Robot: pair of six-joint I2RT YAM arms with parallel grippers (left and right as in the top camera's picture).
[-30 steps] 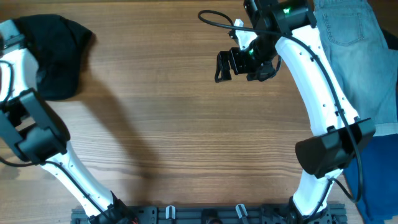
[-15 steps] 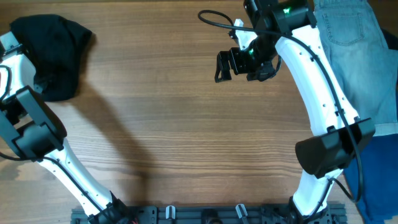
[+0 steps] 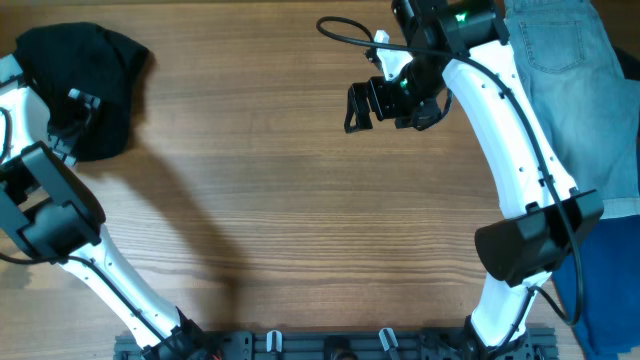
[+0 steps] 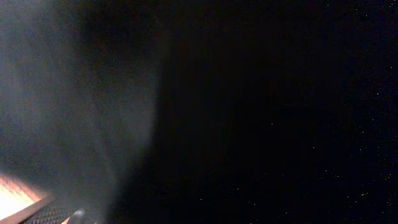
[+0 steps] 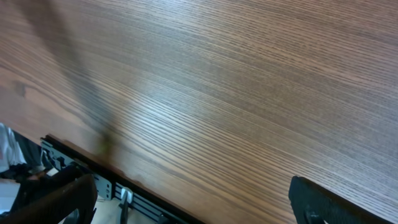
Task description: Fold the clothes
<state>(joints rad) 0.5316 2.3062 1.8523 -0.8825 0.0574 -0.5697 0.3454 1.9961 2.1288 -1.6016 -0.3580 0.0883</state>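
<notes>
At the far left corner of the table point(image 3: 280, 200) the black garment point(image 3: 100, 55) lies in a bunched, rounded heap, its fabric rumpled and not spread flat; its right edge ends well short of the table's middle. Over the lower part of that heap sits the left gripper point(image 3: 72, 110), low on the cloth or touching it; from above its fingers merge with the dark fabric, but they stand wide apart; whether any cloth is caught between them I cannot tell. From the left wrist the view is almost wholly filled by the black garment point(image 4: 249, 112), close and blurred, with only a sliver of wood at the lower left corner.

Across the table the right gripper point(image 3: 362, 105) hangs above bare wood near the far edge, well apart from the black garment; a black cable point(image 3: 340, 30) loops off its wrist. From the right wrist, the right gripper point(image 5: 193, 205) shows its two dark fingertips wide apart at the lower corners, with nothing between them but wood grain; the rail point(image 5: 74, 163) at the table's near edge shows below.

Along the right side lies a light blue denim garment point(image 3: 560, 60) at the far corner; nearer, a royal blue cloth point(image 3: 612, 270) sits at the right edge.
</notes>
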